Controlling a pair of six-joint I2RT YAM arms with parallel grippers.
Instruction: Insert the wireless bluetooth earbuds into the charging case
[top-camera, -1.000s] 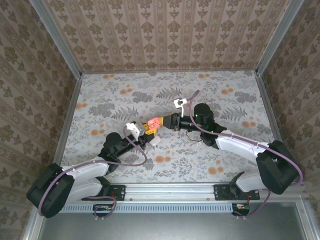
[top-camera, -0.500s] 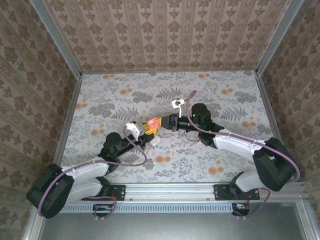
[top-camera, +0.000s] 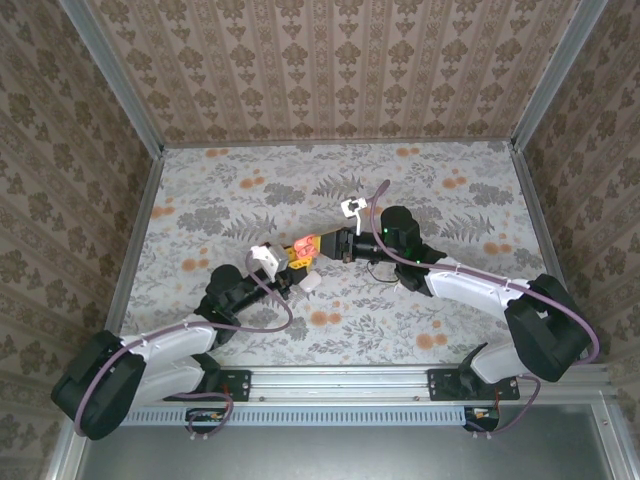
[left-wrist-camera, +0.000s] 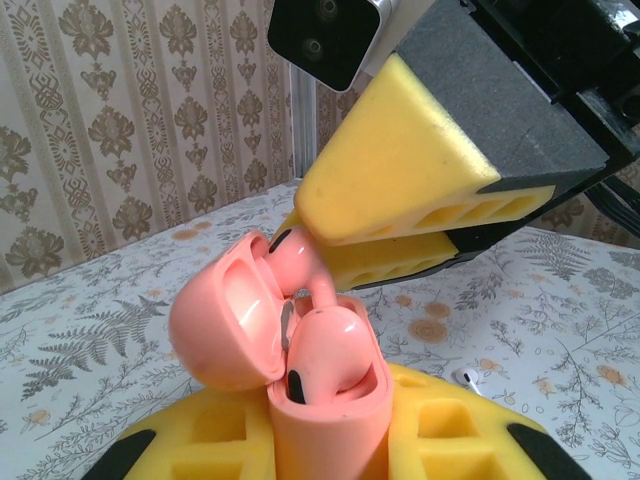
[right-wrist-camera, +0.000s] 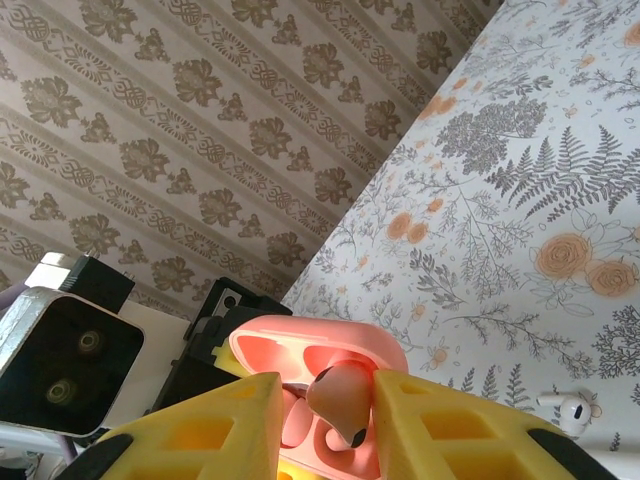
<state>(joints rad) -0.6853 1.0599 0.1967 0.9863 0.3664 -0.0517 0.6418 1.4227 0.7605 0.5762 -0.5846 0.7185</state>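
In the middle of the top view, our left gripper squeezes the pink charging case, lid open and facing up. That lets our right gripper push its pinched pink earbud in. A white earbud lies on the table, low right.

Top camera is looking down from above and behind the arm bases, taking in the whole table. Wrist cameras are sitting close up, facing each other across the open pink case, both catching it.
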